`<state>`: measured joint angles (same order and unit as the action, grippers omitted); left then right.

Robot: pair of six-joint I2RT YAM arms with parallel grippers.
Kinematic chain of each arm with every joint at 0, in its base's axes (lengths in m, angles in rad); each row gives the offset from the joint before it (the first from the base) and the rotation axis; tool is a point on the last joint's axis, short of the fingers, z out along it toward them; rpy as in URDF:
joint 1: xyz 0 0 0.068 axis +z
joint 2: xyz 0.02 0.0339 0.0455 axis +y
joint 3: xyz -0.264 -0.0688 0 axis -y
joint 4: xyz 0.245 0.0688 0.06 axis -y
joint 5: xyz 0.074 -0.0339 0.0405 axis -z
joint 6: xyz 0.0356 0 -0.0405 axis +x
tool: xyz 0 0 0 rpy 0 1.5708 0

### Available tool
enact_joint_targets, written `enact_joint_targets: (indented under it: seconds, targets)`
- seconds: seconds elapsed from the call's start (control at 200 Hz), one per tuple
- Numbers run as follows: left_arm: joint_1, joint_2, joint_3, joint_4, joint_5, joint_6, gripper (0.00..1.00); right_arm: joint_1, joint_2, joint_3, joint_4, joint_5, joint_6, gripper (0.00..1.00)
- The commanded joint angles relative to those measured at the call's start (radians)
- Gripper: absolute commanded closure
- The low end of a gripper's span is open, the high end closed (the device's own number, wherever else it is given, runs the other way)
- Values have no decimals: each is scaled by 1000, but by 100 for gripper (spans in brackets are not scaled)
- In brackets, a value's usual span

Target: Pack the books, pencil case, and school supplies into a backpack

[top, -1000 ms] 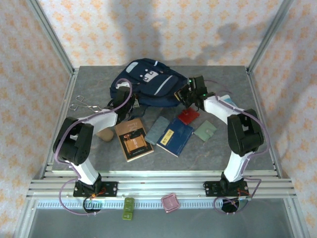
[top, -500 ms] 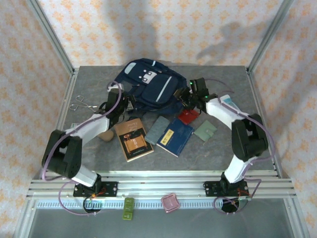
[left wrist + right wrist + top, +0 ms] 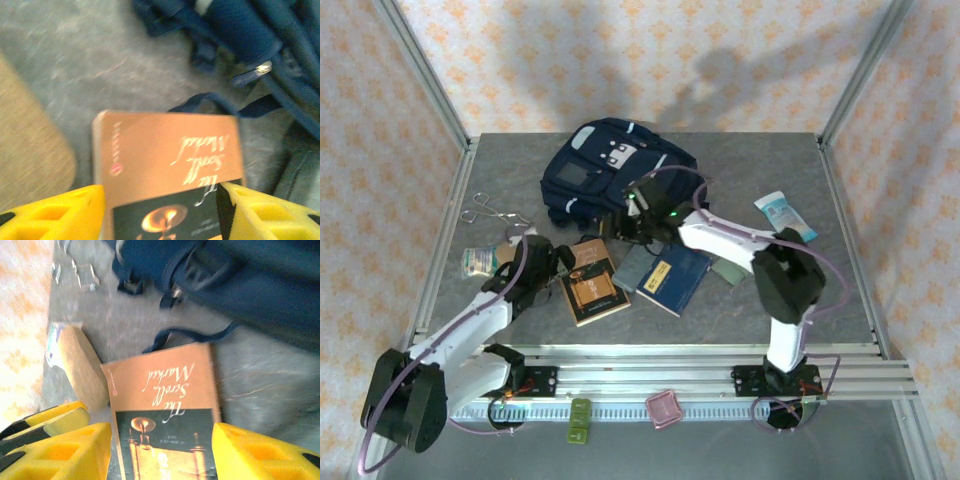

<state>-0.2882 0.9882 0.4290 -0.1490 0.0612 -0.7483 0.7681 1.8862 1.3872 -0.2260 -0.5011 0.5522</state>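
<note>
- Backpack lies at the far middle of your table, the brown book just in front of it.
- Your left gripper hangs over that book, fingers apart.
- Your right gripper hangs over it too, fingers apart, from the other side.

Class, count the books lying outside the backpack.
2. The brown book lies in front of the backpack; the navy book right of it, past the pencil case. More may hide inside the backpack.
</note>
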Motion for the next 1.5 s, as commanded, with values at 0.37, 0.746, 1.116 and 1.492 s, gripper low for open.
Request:
enact_joint_targets:
  seconds: [0.37,0.746,1.116,1.492]
  targets:
    - [-6,-47,-117,-13,-12,-96,37,55,217,186,-342,107,8,48]
    - [-11,55,-133,92,56,-80,50,5,198,145,-251,42,-1,49]
    - [-18,158,-152,134,70,-75,80,21,262,146,-173,-94,-38,51]
    - [-32,232,-157,184,86,-71,99,30,204,54,5,-311,-54,58]
